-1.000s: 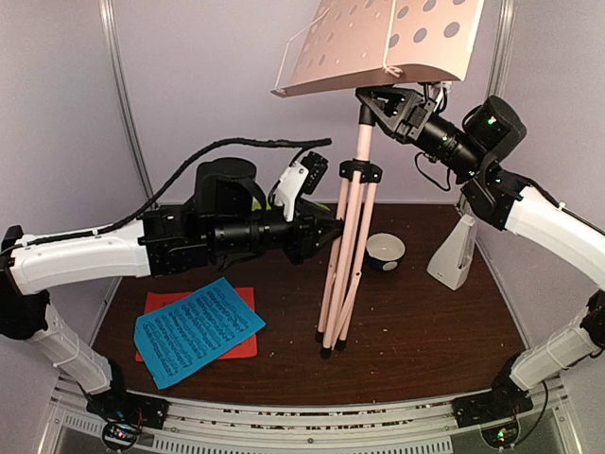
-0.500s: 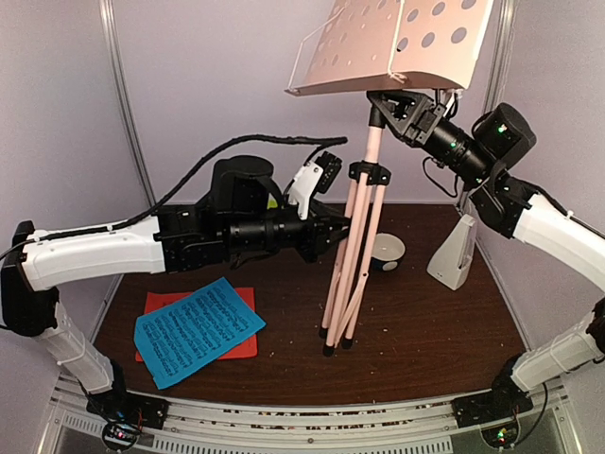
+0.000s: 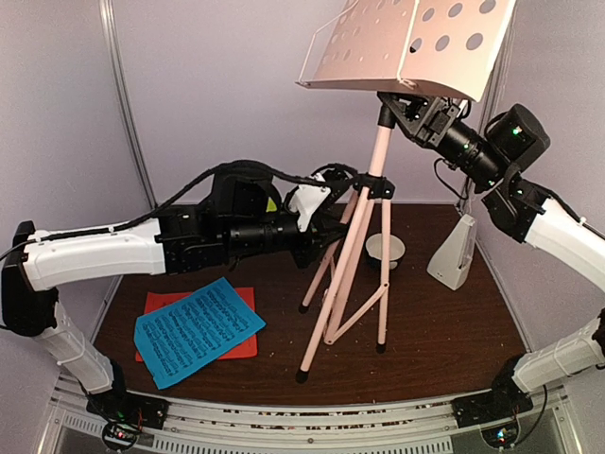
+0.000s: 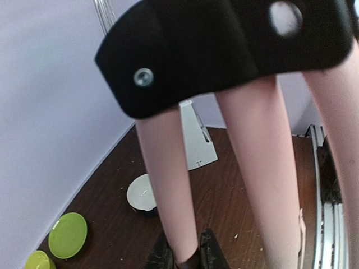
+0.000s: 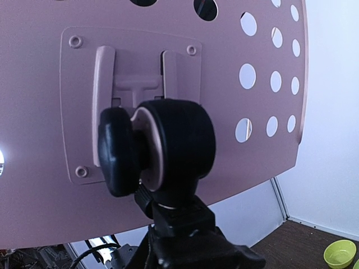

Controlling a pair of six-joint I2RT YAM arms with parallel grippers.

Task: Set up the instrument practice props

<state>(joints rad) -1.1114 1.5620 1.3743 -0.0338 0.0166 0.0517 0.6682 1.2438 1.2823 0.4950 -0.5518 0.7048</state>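
Observation:
The pale pink music stand [image 3: 406,43] is upright at mid-table with its three legs spread. My left gripper [image 3: 326,238] is shut on the rear-left leg [image 4: 168,185]; in the left wrist view its dark fingertips [image 4: 210,252] pinch that leg just below the black hub [image 4: 224,50]. High up, my right gripper [image 3: 413,109] is shut on the pole neck under the hole-dotted desk [image 5: 168,33], beneath the black tilt knob [image 5: 168,145]. The blue music sheet [image 3: 198,329] lies on the red one [image 3: 248,346] at front left. The white metronome [image 3: 454,248] stands at the right.
A small white bowl [image 3: 385,250] sits just behind the stand's legs. A lime green plate [image 4: 68,235] and a green bowl [image 4: 39,260] lie at the back left, hidden behind my left arm in the top view. Pale walls close in the table.
The stand's legs have swung from folded together to a spread tripod. My left gripper has closed on one leg. The stand and my right gripper have shifted slightly right.

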